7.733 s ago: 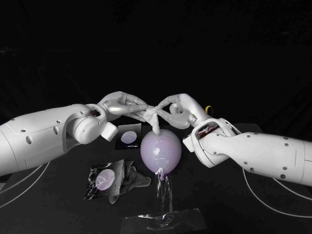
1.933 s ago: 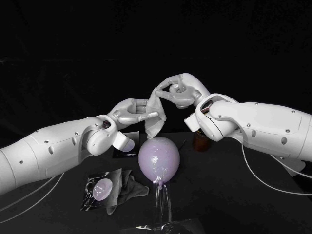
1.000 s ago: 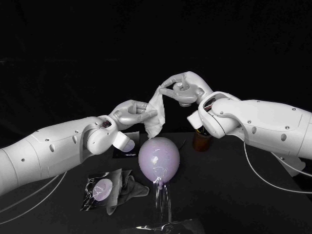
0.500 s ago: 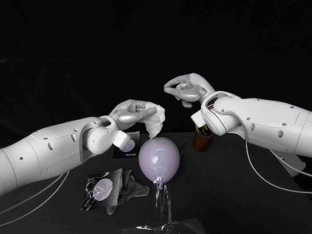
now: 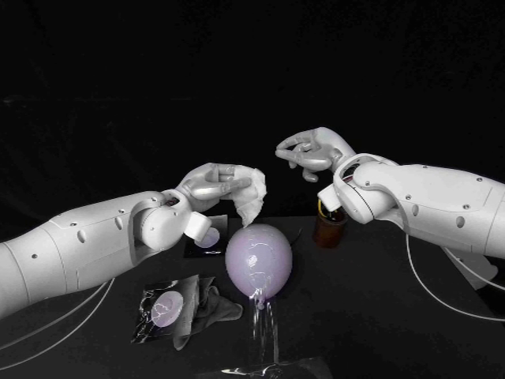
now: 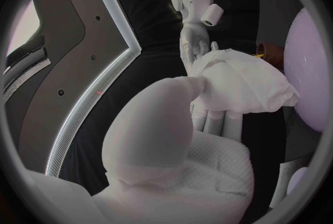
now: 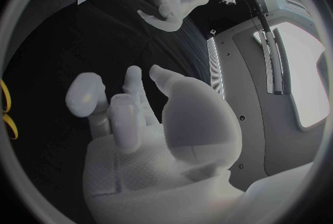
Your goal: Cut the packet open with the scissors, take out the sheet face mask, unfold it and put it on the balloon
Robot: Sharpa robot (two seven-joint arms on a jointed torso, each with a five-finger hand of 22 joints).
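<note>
The white sheet mask (image 5: pixel 252 197) hangs crumpled from my left hand (image 5: pixel 216 186), which grips it just above the top of the lilac balloon (image 5: pixel 259 259). In the left wrist view the mask (image 6: pixel 243 86) lies bunched over the fingers, with the balloon (image 6: pixel 316 79) beside it. My right hand (image 5: pixel 312 152) hovers higher and to the right, holding nothing, its thumb apart from its fingers (image 7: pixel 132 96). The cut packet (image 5: pixel 167 304) lies on the table at the front left. A yellow scissor handle (image 7: pixel 5 107) peeks in at the rim of the right wrist view.
The balloon stands on a clear stand (image 5: pixel 264 324) near the table's front. A brown bottle (image 5: pixel 330 225) stands just right of the balloon, under my right forearm. A dark card with a pale disc (image 5: pixel 208 237) lies behind the balloon on the left.
My right hand has let go of the mask's upper end and drawn away to the right. The mask, stretched between both hands before, now hangs bunched from my left hand alone.
</note>
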